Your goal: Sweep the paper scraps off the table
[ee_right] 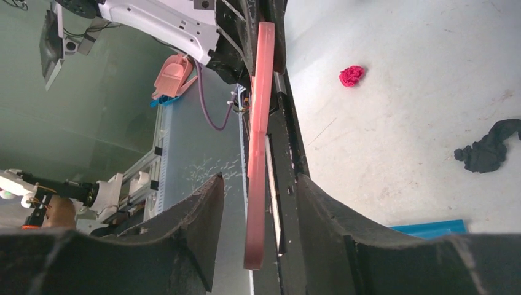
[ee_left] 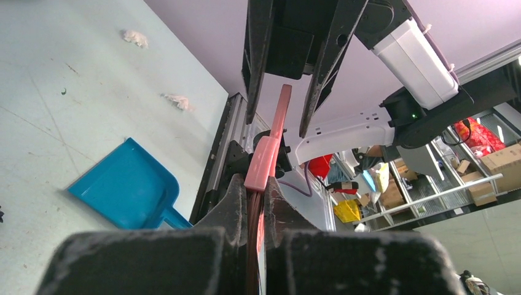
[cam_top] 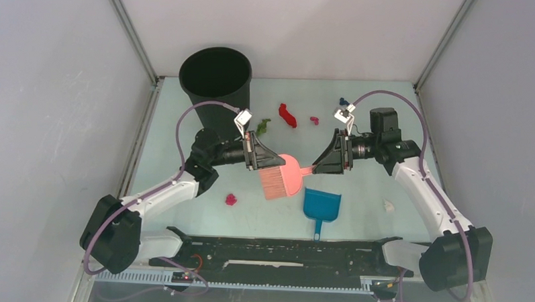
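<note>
My left gripper [cam_top: 272, 162] is shut on the head of the pink hand brush [cam_top: 282, 178] and holds it above the table [cam_top: 178, 128]; the left wrist view shows the jaws [ee_left: 254, 184] clamped on it. My right gripper [cam_top: 318, 167] is open, its fingers either side of the brush handle [ee_right: 258, 153] without touching it. Paper scraps lie on the table: red [cam_top: 287, 115], green [cam_top: 263, 127], magenta [cam_top: 314, 119], dark blue [cam_top: 344, 101] and a second magenta one [cam_top: 231, 199]. The right wrist view shows a magenta scrap [ee_right: 351, 75] and a black scrap [ee_right: 488, 150].
A blue dustpan [cam_top: 321, 205] lies on the table just below the brush. A tall black bin [cam_top: 215, 82] stands at the back left. A small white bit [cam_top: 388, 205] lies near the right arm. Metal rails edge the table.
</note>
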Controlling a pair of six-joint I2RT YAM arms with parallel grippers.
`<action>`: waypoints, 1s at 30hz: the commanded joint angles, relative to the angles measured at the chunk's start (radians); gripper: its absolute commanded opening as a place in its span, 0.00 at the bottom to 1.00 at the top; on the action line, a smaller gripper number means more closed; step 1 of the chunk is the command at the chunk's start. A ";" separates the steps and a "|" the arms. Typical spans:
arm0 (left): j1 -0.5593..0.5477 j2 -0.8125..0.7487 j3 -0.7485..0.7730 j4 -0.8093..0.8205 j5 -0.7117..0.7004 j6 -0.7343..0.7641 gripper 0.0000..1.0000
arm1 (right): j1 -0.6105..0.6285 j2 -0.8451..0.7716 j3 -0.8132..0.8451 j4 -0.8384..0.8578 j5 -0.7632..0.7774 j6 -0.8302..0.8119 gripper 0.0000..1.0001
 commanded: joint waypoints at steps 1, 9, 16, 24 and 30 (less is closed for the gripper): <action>0.006 0.001 0.030 0.000 -0.014 0.019 0.00 | 0.003 -0.031 -0.012 0.094 0.018 0.092 0.54; 0.013 -0.008 0.028 -0.016 -0.032 0.034 0.00 | 0.009 -0.032 -0.012 0.082 0.037 0.094 0.43; 0.020 -0.025 0.020 -0.024 -0.044 0.050 0.00 | 0.016 -0.012 -0.011 0.062 0.032 0.082 0.42; 0.020 -0.028 0.019 -0.024 -0.051 0.055 0.00 | 0.019 0.010 -0.012 0.063 0.032 0.086 0.33; 0.021 -0.031 0.017 -0.024 -0.055 0.057 0.00 | 0.024 0.019 -0.012 0.058 0.028 0.084 0.30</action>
